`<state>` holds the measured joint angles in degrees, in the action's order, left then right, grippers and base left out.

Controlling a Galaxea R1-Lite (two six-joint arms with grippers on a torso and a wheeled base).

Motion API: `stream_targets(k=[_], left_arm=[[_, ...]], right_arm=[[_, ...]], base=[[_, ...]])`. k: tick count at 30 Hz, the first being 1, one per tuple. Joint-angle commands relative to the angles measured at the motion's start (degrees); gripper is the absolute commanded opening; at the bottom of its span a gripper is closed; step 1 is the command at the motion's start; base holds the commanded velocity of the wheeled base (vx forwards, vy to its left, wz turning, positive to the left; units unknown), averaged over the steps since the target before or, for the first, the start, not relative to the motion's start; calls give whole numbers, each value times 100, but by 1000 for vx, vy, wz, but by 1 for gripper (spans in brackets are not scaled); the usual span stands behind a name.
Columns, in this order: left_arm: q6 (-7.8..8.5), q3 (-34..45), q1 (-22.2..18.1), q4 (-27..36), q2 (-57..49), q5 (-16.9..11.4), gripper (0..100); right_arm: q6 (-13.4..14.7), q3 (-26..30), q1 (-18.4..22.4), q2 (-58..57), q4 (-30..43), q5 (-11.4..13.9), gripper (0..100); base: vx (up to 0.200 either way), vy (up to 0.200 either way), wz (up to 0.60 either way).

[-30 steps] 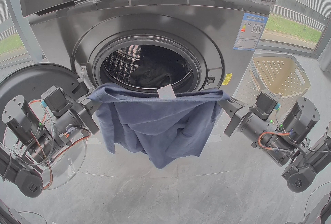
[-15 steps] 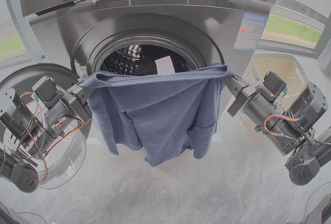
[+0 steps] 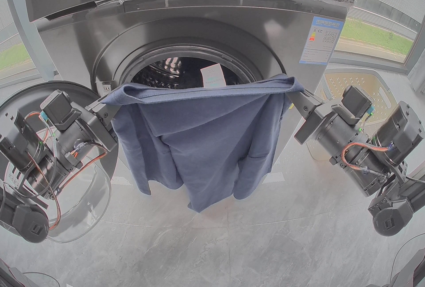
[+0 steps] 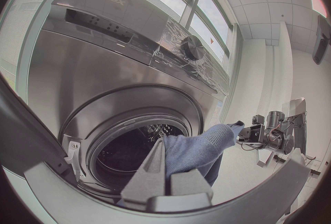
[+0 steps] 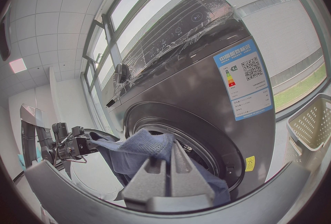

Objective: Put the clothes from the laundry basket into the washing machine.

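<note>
A dark blue shirt [image 3: 199, 137] hangs stretched between my two grippers in front of the washing machine's [image 3: 186, 22] round opening [image 3: 186, 75]. My left gripper [image 3: 108, 105] is shut on the shirt's left upper corner [image 4: 193, 148]. My right gripper [image 3: 297, 95] is shut on its right upper corner [image 5: 144, 147]. The shirt's top edge runs across the lower half of the opening, and a white tag [image 3: 212, 75] stands up from it. The body of the shirt dangles down to just above the floor. The beige laundry basket [image 3: 367, 93] stands to the right of the machine, behind my right arm.
The machine's door [image 3: 53, 159] is swung open to the left, behind my left arm. Grey tiled floor [image 3: 230, 239] lies in front of the machine. Dark fabric lies inside the drum [image 4: 120, 155].
Both grippers have lifted the shirt, so its top edge rose from the opening's lower rim to across the opening. The hanging hem barely moved.
</note>
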<state>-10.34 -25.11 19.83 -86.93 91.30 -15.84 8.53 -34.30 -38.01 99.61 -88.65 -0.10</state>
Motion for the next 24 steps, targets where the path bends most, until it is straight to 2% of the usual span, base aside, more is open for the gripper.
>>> stream_targets(k=[1, 11, 17, 19, 24], left_arm=[[-3, -169, 20, 62, -6, 2, 0], [-3, -275, 117, 229, -77, -7, 0], [14, -2, 627, 300, -24, -7, 0], [23, 50, 829, 282, 108, -7, 0], [49, 50, 891, 168, 345, -7, 0]], right_arm=[[-1, 3, 22, -91, -3, 1, 0], [8, 47, -5, -64, -3, -8, 0], [8, 416, -128, 129, 6, -8, 0], [61, 556, -312, 340, 6, -8, 0], [61, 627, -444, 1043, 6, 1, 0]], base=[[0, 0, 0], [0, 0, 0], [0, 0, 0], [0, 0, 0], [0, 0, 0]])
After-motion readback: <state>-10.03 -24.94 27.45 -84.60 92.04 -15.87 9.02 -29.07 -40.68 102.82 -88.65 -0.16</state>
